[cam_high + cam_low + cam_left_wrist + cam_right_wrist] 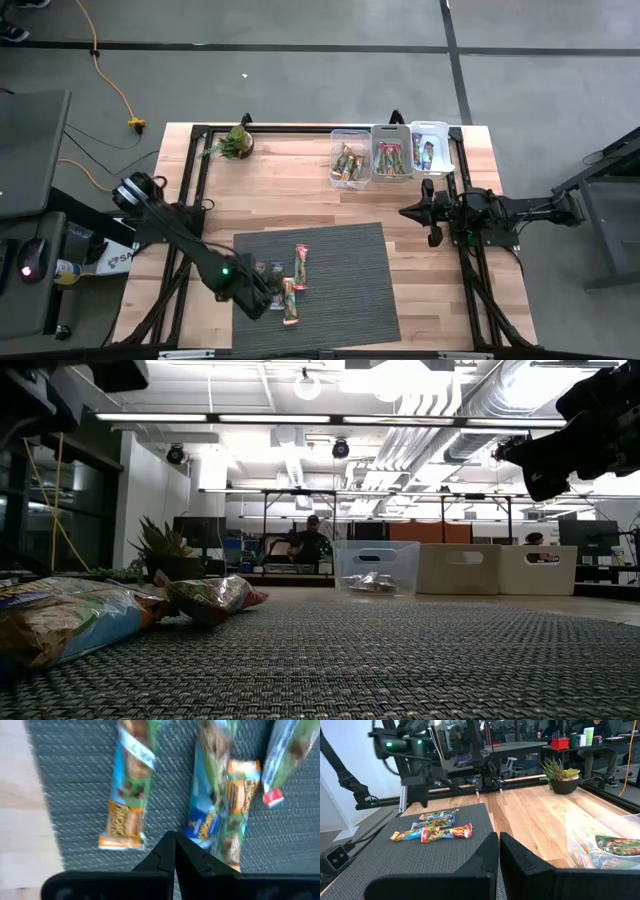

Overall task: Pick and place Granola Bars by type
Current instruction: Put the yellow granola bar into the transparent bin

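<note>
Several Granola Bars lie flat on a grey mat [340, 290]: a red-ended one [300, 267], a blue one [268, 268] and one nearer the front [289, 300]. My left gripper [268, 300] hangs shut above the mat's near left part, pointing steeply down. In its wrist view the shut fingertips [175, 842] stand between an orange-ended bar [129, 795] and a blue-green bar [207, 810], over bare mat. My right gripper [405, 212] waits shut and level at the table's right side, clear of everything.
Three bins [350, 160] [392, 153] [431, 148] holding more bars stand in a row at the table's far right. A small potted plant [238, 142] sits at the far left. Bare wood lies between the mat and the bins.
</note>
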Controlling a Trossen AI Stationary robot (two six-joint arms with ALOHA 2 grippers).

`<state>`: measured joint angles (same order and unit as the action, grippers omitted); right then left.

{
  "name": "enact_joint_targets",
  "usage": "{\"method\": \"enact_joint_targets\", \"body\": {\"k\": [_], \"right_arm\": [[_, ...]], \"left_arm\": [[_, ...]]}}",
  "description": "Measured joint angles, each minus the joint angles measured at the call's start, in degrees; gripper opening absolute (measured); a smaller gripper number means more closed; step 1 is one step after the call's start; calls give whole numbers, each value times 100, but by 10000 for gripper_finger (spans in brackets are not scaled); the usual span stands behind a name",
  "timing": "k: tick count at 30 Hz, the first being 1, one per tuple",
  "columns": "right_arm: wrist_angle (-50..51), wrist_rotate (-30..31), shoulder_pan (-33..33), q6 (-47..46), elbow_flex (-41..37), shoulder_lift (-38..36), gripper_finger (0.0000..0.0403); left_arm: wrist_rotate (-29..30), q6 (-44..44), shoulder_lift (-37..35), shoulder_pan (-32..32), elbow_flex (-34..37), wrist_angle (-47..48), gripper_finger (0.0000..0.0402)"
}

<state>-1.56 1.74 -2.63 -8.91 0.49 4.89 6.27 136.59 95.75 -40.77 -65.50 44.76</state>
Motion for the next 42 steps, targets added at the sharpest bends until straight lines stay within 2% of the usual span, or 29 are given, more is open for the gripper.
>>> {"method": "enact_joint_targets", "body": {"k": [6,13,16,24,28,36,42], "right_arm": [[2,-1,0,-2,0,69,0],[-6,-4,2,-2,-2,131,0],[3,-5,0,-2,-1,153,0],[0,-4,2,-2,-1,149,0],[0,-2,1,-2,-1,152,0],[0,-2,1,-1,-2,153,0],[0,-2,0,-2,-2,153,0]], "left_arm": [[-22,-4,446,-13,-546,616,1],[-138,-306,494,-11,-618,939,8],[-247,-556,494,-11,-616,1021,36],[-228,-515,492,-3,-614,1484,165],[-144,-494,492,111,-614,1485,210],[-87,-1090,557,513,-607,1442,227],[-434,-1333,787,601,-598,1351,227]]}}
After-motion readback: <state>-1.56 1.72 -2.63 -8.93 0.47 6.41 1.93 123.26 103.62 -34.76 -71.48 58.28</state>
